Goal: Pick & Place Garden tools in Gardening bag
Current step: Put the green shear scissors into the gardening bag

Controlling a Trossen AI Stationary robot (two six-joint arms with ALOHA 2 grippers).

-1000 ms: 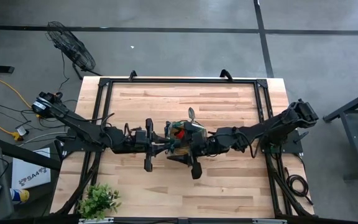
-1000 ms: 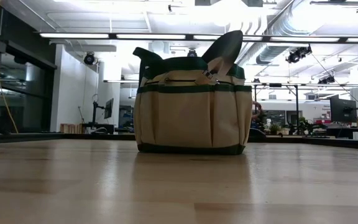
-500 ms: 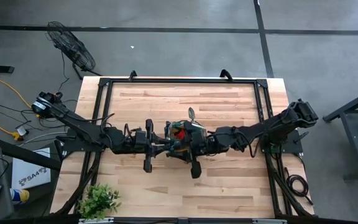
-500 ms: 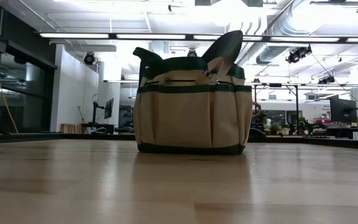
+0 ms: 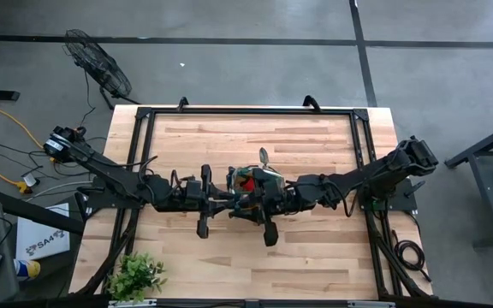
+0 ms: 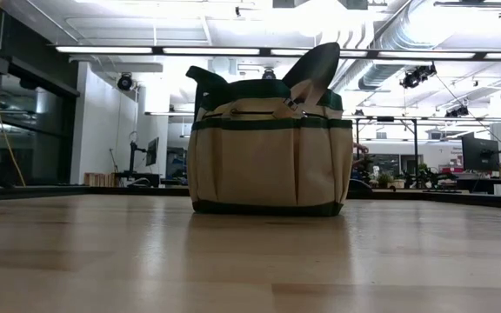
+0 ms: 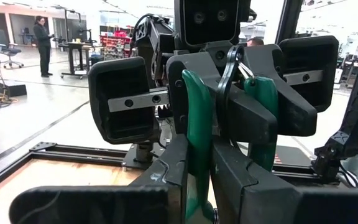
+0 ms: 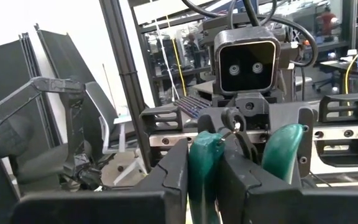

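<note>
left gripper: fingers clamped on one green handle of the pruning shears | right gripper: facing it, gripping the other green handle | background: person standing far off on the floor

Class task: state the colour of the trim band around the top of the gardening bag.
Dark green, on the beige gardening bag; the low view shows it best.
</note>
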